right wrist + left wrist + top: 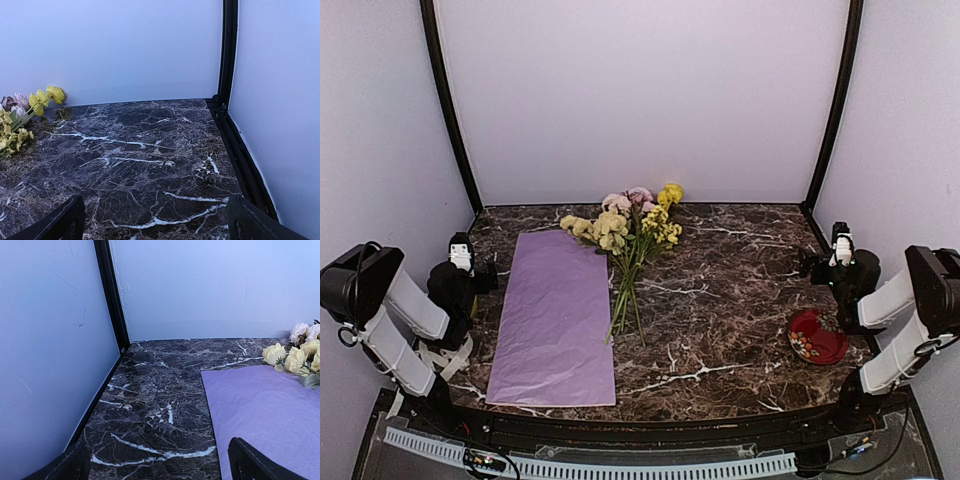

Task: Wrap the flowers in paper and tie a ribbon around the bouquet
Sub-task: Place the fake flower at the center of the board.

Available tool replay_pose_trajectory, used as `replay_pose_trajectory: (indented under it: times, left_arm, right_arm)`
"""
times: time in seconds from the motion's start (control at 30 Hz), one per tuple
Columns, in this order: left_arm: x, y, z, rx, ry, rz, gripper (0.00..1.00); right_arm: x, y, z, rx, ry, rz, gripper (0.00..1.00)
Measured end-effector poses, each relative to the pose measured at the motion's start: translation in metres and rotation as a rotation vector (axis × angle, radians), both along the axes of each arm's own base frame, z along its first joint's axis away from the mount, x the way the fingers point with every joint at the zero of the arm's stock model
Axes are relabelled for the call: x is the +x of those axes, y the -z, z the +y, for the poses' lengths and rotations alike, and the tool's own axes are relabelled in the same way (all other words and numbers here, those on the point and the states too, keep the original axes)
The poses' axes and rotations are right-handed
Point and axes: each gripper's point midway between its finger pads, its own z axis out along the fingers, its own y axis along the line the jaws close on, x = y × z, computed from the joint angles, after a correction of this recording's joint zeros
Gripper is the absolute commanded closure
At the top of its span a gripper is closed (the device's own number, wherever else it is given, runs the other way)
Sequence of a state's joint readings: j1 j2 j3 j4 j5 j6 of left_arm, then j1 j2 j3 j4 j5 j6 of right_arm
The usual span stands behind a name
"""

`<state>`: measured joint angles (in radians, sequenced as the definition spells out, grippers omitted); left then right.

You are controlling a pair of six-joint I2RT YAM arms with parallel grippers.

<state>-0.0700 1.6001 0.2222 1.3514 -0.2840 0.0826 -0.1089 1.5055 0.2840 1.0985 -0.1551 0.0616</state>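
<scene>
Left jaws spread wide, nothing between them, parked at the left edge of the counter (pixel 720 300). Right jaws likewise spread and empty, at the right edge beside a red patterned dish (pixel 818 335). The paper (pixel 553 320) lies flat left of centre, its long side running front to back. The flowers (pixel 620 228) lie just beside its right edge, blooms toward the back wall, with a few pale heads at the far right corner of the sheet. Ribbon not made out in any view. Judgement: the sheet is thin, light and prone to slide and crease, so pinch it at a corner. The stems (pixel 625 300) are thin and springy; grip them bunched, mid-length, never by the soft blooms.
</scene>
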Motion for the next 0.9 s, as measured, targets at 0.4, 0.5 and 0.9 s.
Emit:
replay_pose_trajectory:
  times: [0.4,0.5,0.9]
  left_arm:
    - [0.0,0.001,0.0,-0.001,0.003,0.014,0.01]
    - [0.009,-0.015,0.002,-0.006,-0.012,0.024,0.07]
    - [0.043,-0.113,-0.091,-0.037,0.133,0.025,0.24]
  right_arm:
    - [0.003,0.0,-0.001,0.001,0.005,0.008,0.01]
    - [0.024,-0.008,-0.003,0.005,0.0,0.045,0.09]
    - [0.035,-0.12,0.048,0.182,-0.225,-0.036,0.23]
